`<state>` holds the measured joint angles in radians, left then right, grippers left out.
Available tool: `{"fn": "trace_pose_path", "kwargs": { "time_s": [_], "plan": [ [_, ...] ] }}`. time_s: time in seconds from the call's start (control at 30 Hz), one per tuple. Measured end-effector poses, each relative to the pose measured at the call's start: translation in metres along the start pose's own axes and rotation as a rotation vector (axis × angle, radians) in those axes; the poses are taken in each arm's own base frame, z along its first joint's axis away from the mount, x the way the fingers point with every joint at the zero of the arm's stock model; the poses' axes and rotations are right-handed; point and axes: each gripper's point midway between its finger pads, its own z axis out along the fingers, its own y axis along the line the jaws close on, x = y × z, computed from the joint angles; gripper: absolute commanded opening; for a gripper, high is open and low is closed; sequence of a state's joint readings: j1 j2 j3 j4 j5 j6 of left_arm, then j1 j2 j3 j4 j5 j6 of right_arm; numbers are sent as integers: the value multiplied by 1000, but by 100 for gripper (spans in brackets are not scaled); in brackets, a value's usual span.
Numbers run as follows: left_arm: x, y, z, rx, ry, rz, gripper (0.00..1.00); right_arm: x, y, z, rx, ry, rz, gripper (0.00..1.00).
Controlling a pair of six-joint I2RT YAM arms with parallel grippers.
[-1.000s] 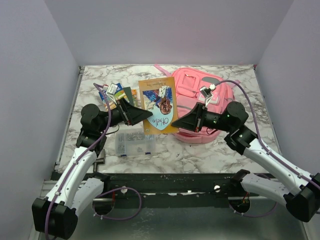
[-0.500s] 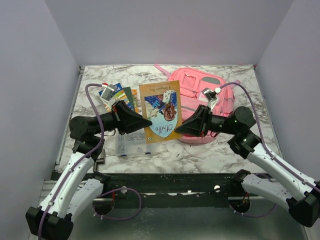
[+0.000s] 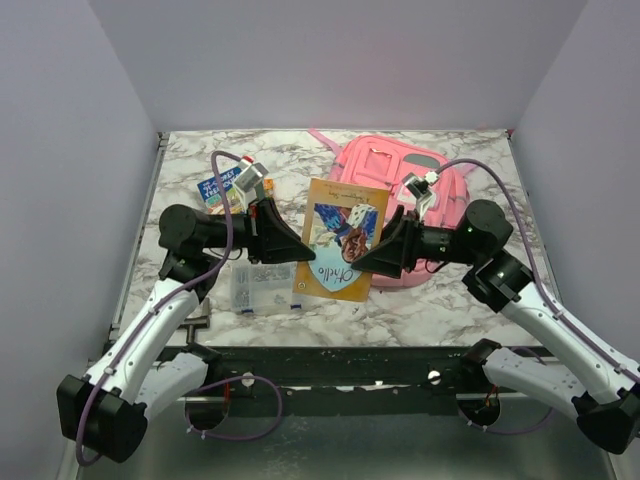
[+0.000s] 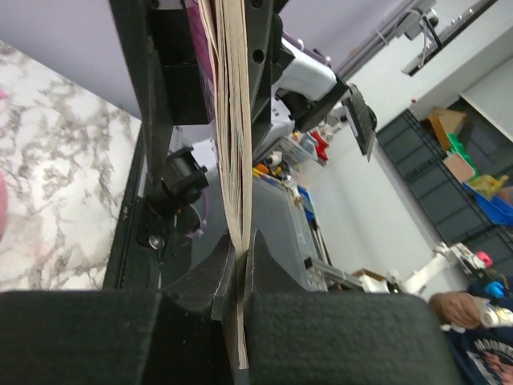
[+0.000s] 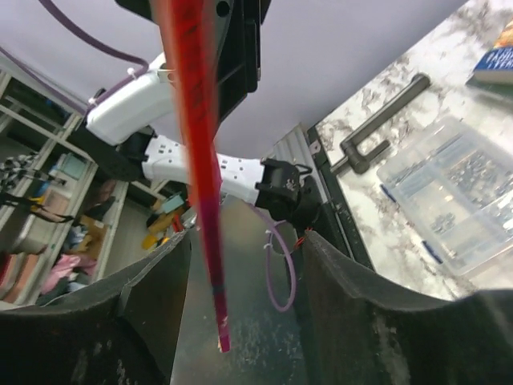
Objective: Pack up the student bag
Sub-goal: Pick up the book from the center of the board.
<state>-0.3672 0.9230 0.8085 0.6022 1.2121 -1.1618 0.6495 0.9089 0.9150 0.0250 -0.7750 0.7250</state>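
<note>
**Overhead and wrist views, book held over the desk.** My left jaws are pressed together on the left edge of a thin orange paperback book (image 3: pixel 340 238) with a blue shield picture on its cover. They carry it above the white-and-grey marbled desk (image 3: pixel 430 300), cover turned up toward the overhead camera and slightly skewed. In the left wrist view the book (image 4: pixel 234 144) appears edge-on, its pale page block rising from between two black fingers (image 4: pixel 200 281), both of which touch it. My right jaws are spread wide at the book's lower right edge. In the right wrist view the book (image 5: pixel 196 160) shows only as a thin red-pink line standing between the two fingers (image 5: pixel 152 321), with open space on either side of it. The student bag (image 3: pixel 385 165), a large pink fabric backpack, lies on the far right part of the desk with its front pockets facing up. It is just behind my right jaws, and the book's upper right corner overlaps it in the overhead view; whether its main opening is unzipped cannot be told. A clear plastic compartment box (image 3: pixel 262 290) rests on the desk just below my left jaws and also shows in the right wrist view (image 5: pixel 449 192). Blue-covered books (image 3: pixel 218 190) lie at the far left, behind my left arm (image 3: pixel 160 320).
</note>
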Motion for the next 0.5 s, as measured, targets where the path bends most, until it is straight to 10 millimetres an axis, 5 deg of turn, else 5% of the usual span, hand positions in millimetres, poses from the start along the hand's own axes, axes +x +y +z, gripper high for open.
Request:
{"fn": "trace_pose_path", "kwargs": {
  "time_s": [0.03,0.1,0.13,0.3,0.47,0.5],
  "plan": [
    [2,1,2,7,13,-7,0,3,-2,1,-7,3,15,45],
    [8,9,7,20,48,-41,0,12,-7,2,-11,10,57,9],
    [10,14,10,21,60,-59,2,14,-9,2,-15,8,71,1],
    [12,50,16,-42,60,-132,44,16,-27,-4,105,-55,129,0],
    [-6,95,21,-287,-41,-72,80,0,-89,-38,542,-216,146,0],
    [-9,103,20,-342,-56,-49,81,-4,-104,-49,646,-247,138,0]
  ]
}}
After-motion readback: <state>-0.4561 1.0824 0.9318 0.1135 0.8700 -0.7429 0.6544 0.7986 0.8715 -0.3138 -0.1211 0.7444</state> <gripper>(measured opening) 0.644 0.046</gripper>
